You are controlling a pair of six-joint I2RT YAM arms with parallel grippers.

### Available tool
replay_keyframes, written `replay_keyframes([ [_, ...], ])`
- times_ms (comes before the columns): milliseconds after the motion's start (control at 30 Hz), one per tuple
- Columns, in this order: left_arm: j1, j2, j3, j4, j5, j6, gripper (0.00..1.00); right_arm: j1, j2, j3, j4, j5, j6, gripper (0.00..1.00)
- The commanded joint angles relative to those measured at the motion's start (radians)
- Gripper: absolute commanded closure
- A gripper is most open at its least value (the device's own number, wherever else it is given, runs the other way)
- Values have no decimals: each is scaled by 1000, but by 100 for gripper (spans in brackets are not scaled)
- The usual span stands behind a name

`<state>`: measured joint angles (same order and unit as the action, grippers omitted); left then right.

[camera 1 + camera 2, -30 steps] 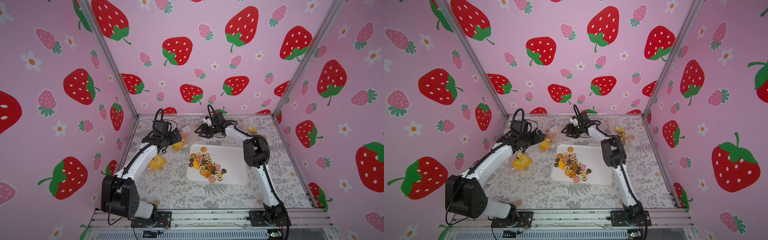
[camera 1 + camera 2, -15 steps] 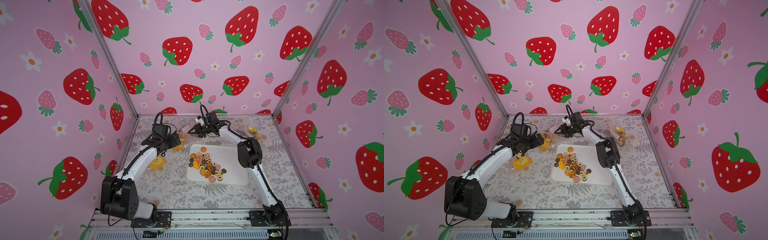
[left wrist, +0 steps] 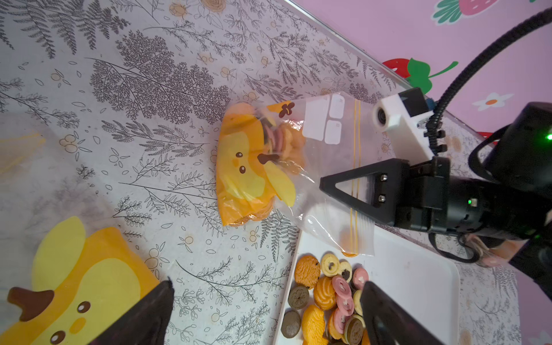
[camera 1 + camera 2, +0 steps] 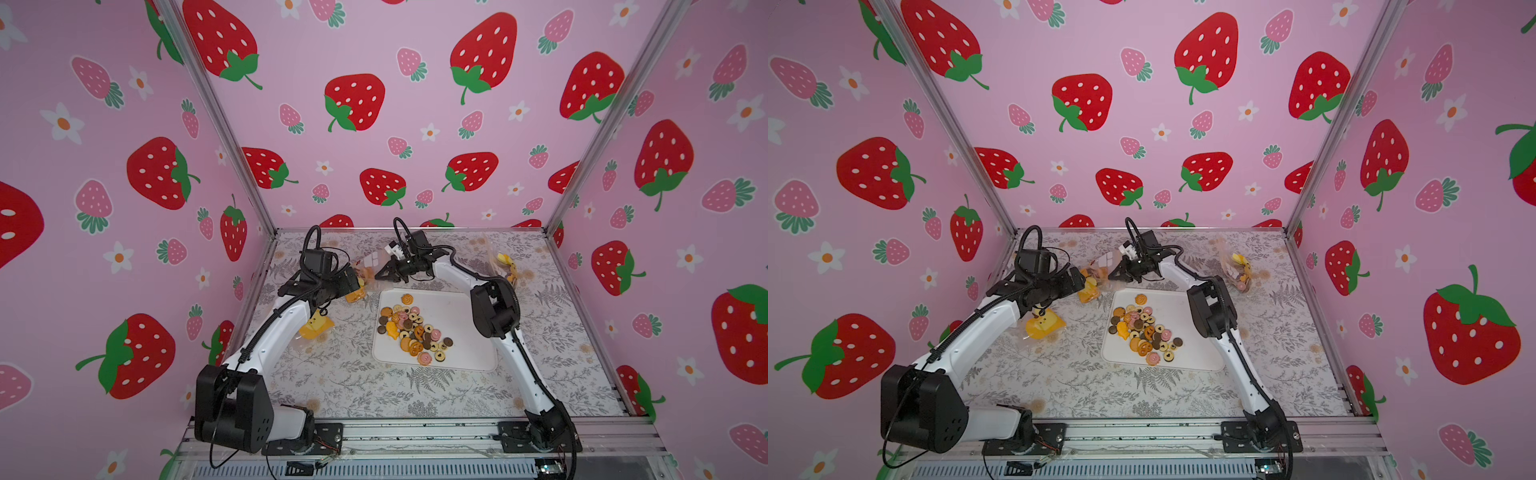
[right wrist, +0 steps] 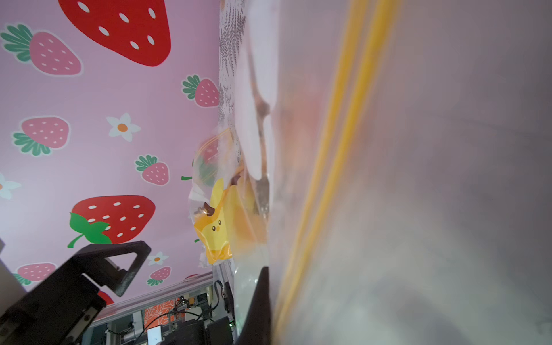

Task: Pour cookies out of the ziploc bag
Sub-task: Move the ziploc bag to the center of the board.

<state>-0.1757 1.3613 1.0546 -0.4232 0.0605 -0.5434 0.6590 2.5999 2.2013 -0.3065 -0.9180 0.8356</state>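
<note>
The right arm reaches forward with its elbow bent. The right gripper (image 3: 324, 185) is pinching the zip edge of the ziploc bag (image 3: 254, 179), which stretches out beyond the jaw tips. The left arm is raised, and the left gripper (image 3: 267, 285) is spread wide and empty, with that bag just ahead.

There are three bags in all, counting a yellow bag (image 4: 316, 328) and a far bag (image 4: 505, 266). One tray (image 4: 469, 332) sits beside both jaws and holds roughly thirty cookies (image 4: 411, 332); more cookies remain in the pinched bag.
</note>
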Motion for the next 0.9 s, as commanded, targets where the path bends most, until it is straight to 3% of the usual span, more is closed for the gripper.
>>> replay_keyframes([
  [0, 7, -17, -16, -8, -5, -3, 1, 21, -81, -44, -2, -2, -26, 97],
  [333, 10, -50, -54, -22, -4, 0, 1, 75, -273, -352, 149, -26, -14, 97],
  [633, 10, -99, -89, -49, -10, 8, 1, 157, -378, -536, 188, -43, -24, 97],
  [867, 10, -139, -126, -70, 15, 0, 1, 214, -520, -730, 204, 24, -37, 94],
])
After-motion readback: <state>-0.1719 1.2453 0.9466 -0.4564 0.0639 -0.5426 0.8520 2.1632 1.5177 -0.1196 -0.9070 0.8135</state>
